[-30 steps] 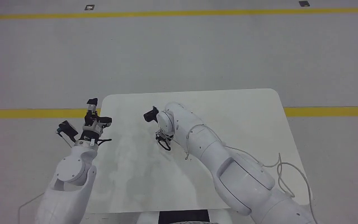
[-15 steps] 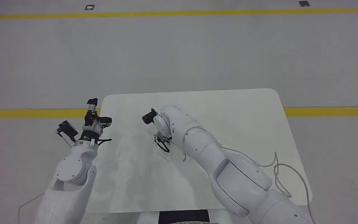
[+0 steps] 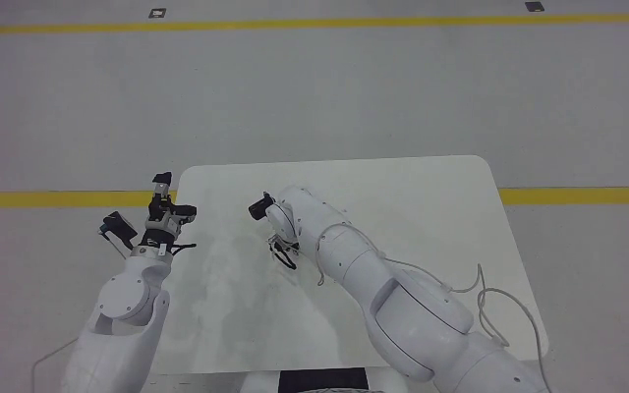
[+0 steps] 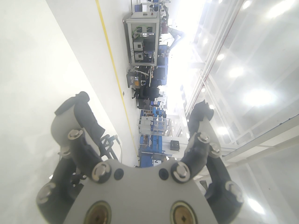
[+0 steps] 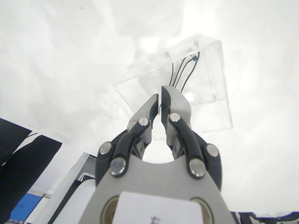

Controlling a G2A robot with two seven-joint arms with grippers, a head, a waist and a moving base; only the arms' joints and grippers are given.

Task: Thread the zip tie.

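Observation:
Several black zip ties point(image 5: 184, 71) lie in a clear plastic box point(image 5: 219, 89) on the white table point(image 5: 58, 47). My right gripper point(image 5: 160, 94) hangs just over the box's near side. Its fingers are pressed together, with a thin black strip, apparently one zip tie's tail, between the pads. From above, the right arm point(image 3: 295, 221) covers the middle and near right of the table point(image 3: 423, 196) and hides the box. My left gripper point(image 3: 138, 203) is held off the table's left edge, open and holding nothing. Its two fingers point(image 4: 79, 117) are spread wide and point out into the room.
The table's rounded left edge point(image 4: 58, 36) runs beside the left gripper. A loose black cable loop point(image 3: 285, 257) hangs under the right wrist. Yellow floor lines point(image 3: 314, 22) run across the floor beyond and beside the table.
The right arm has shifted slightly to the left over the table. The left arm has stayed still.

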